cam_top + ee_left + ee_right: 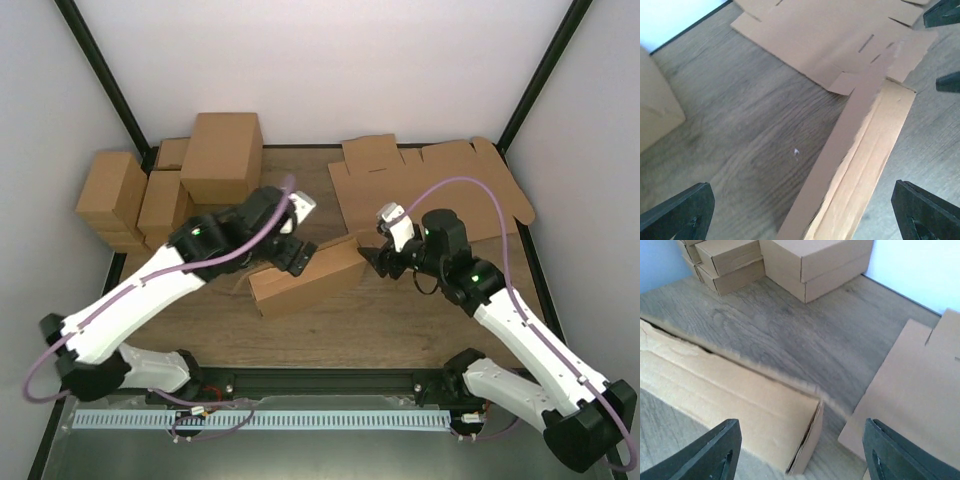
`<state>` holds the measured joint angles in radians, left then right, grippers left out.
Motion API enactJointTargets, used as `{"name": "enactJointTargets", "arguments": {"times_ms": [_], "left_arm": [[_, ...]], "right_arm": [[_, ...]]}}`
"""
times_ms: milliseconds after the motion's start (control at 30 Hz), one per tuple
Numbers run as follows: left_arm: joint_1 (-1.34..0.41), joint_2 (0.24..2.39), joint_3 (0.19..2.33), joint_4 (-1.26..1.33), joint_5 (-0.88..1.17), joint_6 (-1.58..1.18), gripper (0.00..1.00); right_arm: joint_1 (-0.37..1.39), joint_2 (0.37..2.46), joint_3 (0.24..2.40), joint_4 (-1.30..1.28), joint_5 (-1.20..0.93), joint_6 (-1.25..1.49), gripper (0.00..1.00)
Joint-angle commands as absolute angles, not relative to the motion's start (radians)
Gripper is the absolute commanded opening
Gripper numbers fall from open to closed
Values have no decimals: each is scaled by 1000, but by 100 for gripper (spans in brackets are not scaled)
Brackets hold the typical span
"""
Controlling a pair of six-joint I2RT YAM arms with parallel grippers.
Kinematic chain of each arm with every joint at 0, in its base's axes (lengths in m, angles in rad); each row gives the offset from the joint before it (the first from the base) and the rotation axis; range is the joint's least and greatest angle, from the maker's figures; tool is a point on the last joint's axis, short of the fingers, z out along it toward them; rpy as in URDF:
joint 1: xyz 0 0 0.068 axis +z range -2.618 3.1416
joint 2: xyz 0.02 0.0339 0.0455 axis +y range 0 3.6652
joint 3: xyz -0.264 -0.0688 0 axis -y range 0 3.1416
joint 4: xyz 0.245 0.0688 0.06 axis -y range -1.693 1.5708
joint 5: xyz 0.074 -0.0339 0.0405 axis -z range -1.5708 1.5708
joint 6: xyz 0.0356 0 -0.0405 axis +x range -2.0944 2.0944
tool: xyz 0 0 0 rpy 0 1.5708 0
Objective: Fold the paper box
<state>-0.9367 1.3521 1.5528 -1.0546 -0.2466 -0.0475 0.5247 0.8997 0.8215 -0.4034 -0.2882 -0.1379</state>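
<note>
The paper box (305, 275), plain brown corrugated cardboard, lies partly folded as a long shape at the table's middle. My left gripper (298, 255) is open well above its left part. In the left wrist view (805, 220) the box's upright wall (840, 145) runs between the spread fingers. My right gripper (378, 258) is open at the box's right end. In the right wrist view (810, 455) the box's end corner (805, 440) sits between the spread fingers. I see no contact from either gripper. The right gripper's fingertips (947, 82) show in the left wrist view.
Flat die-cut cardboard (430, 190) with flaps lies at the back right, close behind the box; it also shows in the right wrist view (910, 385). Several folded brown cartons (170, 185) are stacked at the back left. A black frame edges the wooden table (400, 320).
</note>
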Motion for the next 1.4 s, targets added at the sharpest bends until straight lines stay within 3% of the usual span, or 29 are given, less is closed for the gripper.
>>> {"name": "enactJointTargets", "arguments": {"times_ms": [0, 100, 233, 633, 900, 1067, 1233, 1367], "left_arm": [[-921, 1233, 1486, -1147, -289, -322, 100], [-920, 1165, 1456, -1197, -321, -435, 98], [-920, 1099, 1420, -1258, -325, -544, 86], [-920, 986, 1274, -1312, -206, -614, 72], [-919, 962, 1200, -1286, -227, -644, 58], [-920, 963, 1161, -1277, -249, -662, 55], [-920, 962, 1148, -1286, -296, -689, 36], [-920, 964, 1147, -1271, -295, -693, 17]], "right_arm": [[520, 969, 953, -459, -293, -302, 67], [520, 1030, 1002, -501, -236, -353, 66], [520, 1092, 1057, -539, -232, -420, 60], [520, 1164, 1094, -560, -224, -510, 47], [520, 1202, 1112, -548, -232, -499, 34], [520, 1212, 1120, -566, -240, -485, 24], [521, 1219, 1137, -593, -267, -440, 3], [523, 1237, 1167, -641, -284, -336, 1]]}}
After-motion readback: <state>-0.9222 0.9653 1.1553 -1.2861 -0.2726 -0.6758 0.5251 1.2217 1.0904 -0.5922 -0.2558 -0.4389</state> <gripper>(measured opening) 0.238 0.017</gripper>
